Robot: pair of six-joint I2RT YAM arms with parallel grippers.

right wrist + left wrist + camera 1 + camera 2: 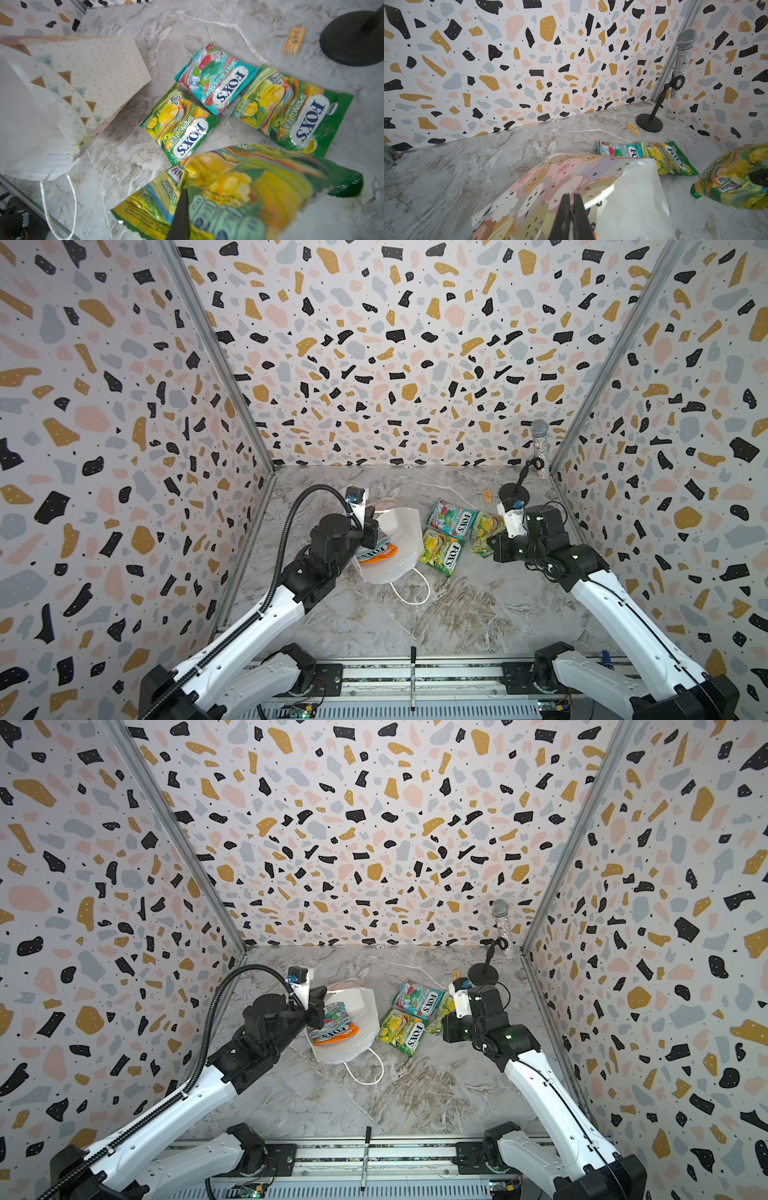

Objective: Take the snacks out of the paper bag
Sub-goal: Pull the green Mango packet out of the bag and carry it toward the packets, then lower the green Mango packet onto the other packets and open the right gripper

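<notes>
Your left arm reaches in from the near left, its wrist bent so the left gripper (373,531) points across at the bag (405,531), which lies on its side mid-table. The jaws are pressed together and seem to pinch the bag's rim, though the wrist view is too tight to be sure. 2 packets (376,549), teal and orange, show in the bag's opening. Your right arm stretches in from the near right with its wrist turned inward. The right gripper (184,193) is clamped on a held packet (239,187), green-yellow and clear of the table (415,626). 3 more lie flat beside the bag: a teal snack (214,80) and 2 green snacks (180,124).
</notes>
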